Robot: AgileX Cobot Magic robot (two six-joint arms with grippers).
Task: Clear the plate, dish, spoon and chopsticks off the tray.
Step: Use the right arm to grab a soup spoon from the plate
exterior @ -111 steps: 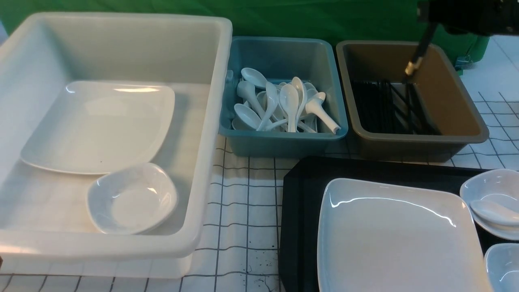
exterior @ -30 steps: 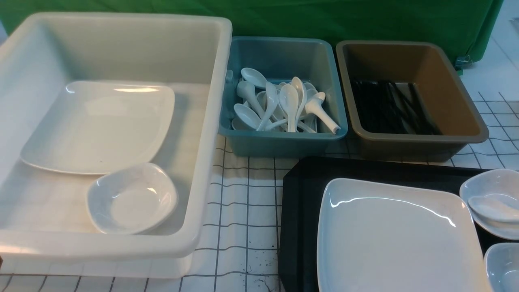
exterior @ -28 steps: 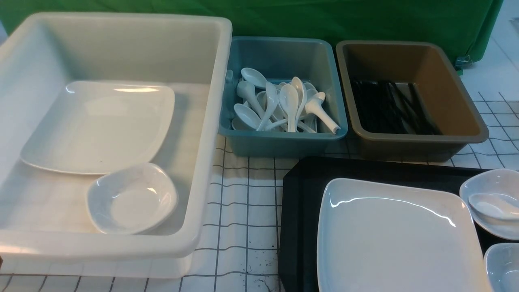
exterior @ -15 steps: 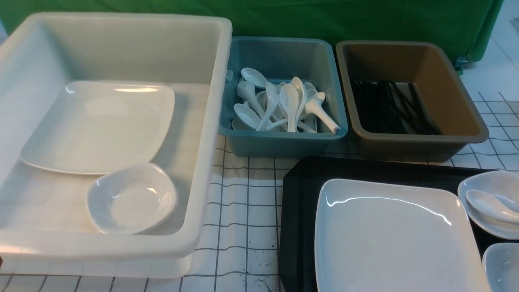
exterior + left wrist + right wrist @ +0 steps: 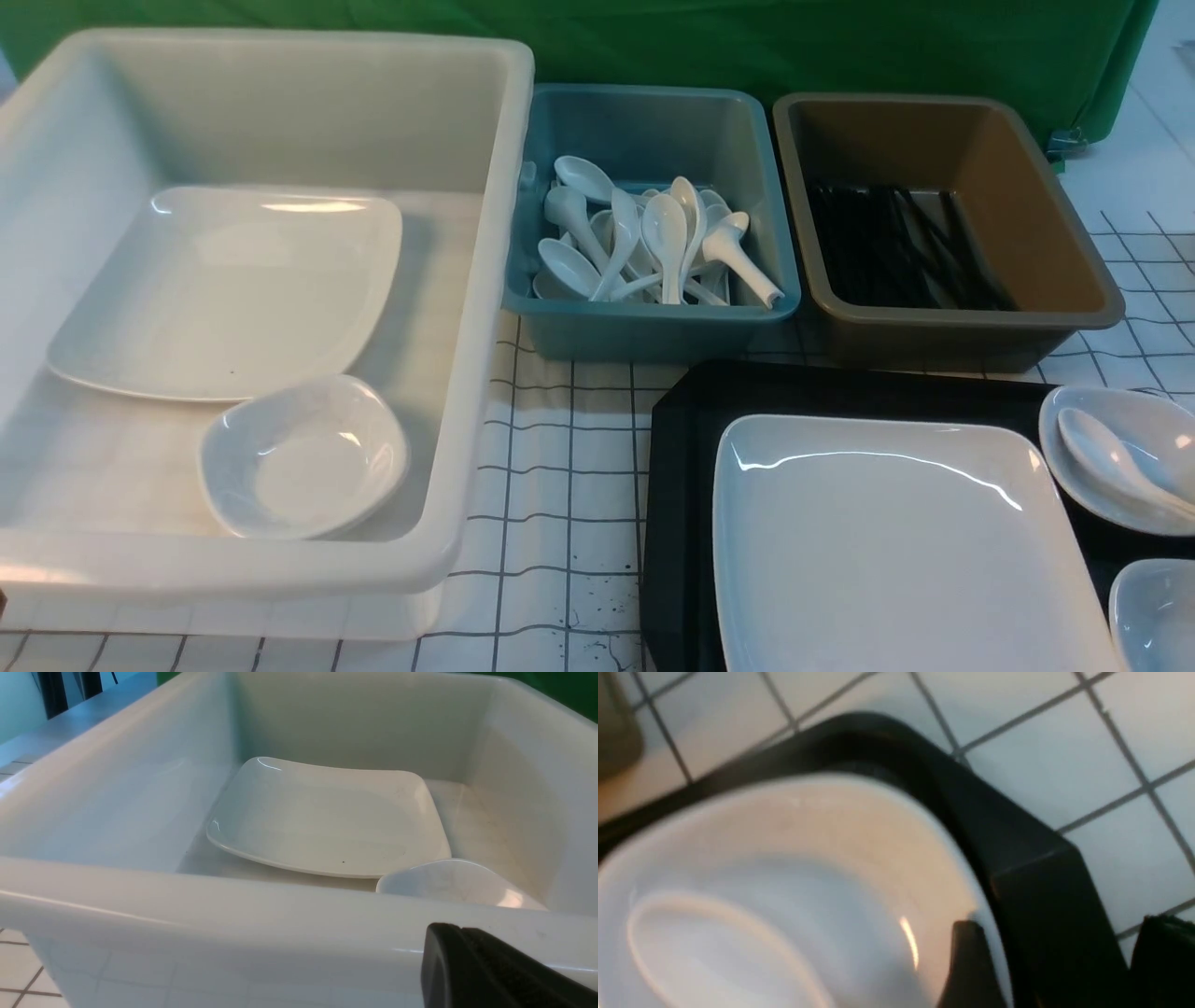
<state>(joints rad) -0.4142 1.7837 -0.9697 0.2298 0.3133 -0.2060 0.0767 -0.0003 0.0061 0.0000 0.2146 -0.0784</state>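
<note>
The black tray lies at the front right and carries the large white plate. Beside the plate, a small white dish holds the white spoon. Black chopsticks lie in the brown tub. Neither gripper shows in the front view. In the right wrist view my right gripper is open. One of its fingers is over the dish rim, the other beyond the tray's corner. My left gripper is shut and empty, in front of the white tub's near wall.
A big white tub on the left holds a speckled white plate and a small dish. A blue tub holds several spoons. The brown tub stands behind the tray. Another small dish sits at the tray's front right.
The right arm, which held chopsticks over the brown tub, has left the front view. The plate and dishes have slid left on the tray, and the spoon has turned in its dish.
</note>
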